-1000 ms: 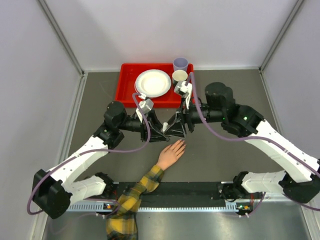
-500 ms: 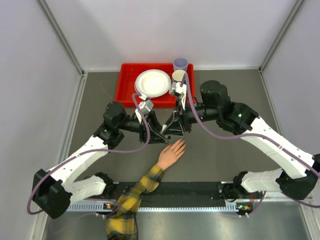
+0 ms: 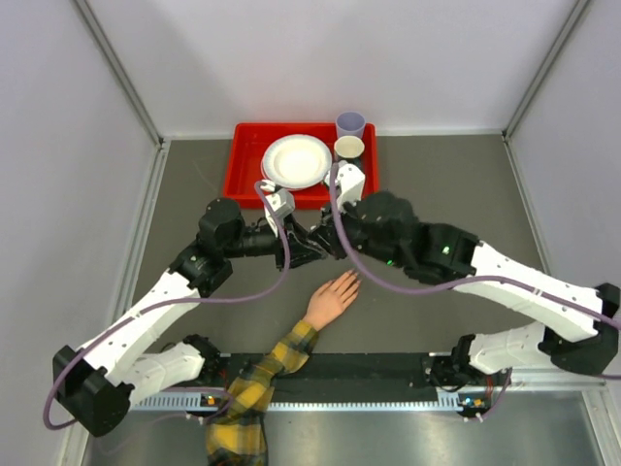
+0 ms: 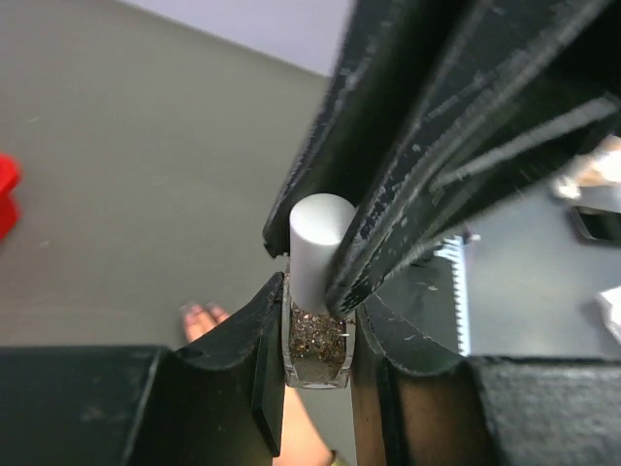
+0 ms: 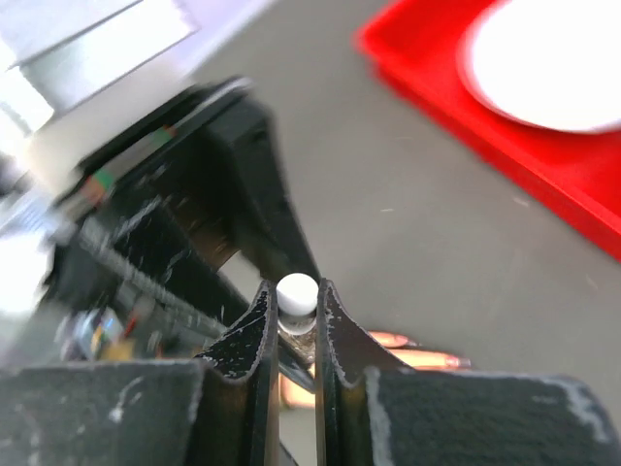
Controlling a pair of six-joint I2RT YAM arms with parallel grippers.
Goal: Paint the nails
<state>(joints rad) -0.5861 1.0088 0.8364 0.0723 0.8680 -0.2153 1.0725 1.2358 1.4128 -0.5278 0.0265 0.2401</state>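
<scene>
A small clear bottle [image 4: 317, 342] of brown glitter polish sits upright between the fingers of my left gripper [image 4: 317, 330], which is shut on it. My right gripper [image 5: 294, 296] is shut on the bottle's white cap [image 5: 296, 291], its dark fingers [image 4: 427, 165] reaching in from above in the left wrist view. Both grippers meet above the table [image 3: 315, 245]. Below them lies the pale peach mannequin hand [image 3: 330, 299], palm down, with a yellow-and-black plaid sleeve [image 3: 254, 388]. The nails [image 5: 454, 363] show pinkish at the fingertips under the bottle.
A red tray [image 3: 243, 170] at the back holds a white plate [image 3: 296, 161]. A beige cup [image 3: 348, 148] stands in its right corner and a lilac cup [image 3: 350, 124] behind it. A black rail [image 3: 378, 367] runs along the near edge. Grey walls enclose the table.
My right gripper has moved left to the bottle and closed its jaws on the white cap. The left gripper stays shut on the bottle and has shifted slightly back.
</scene>
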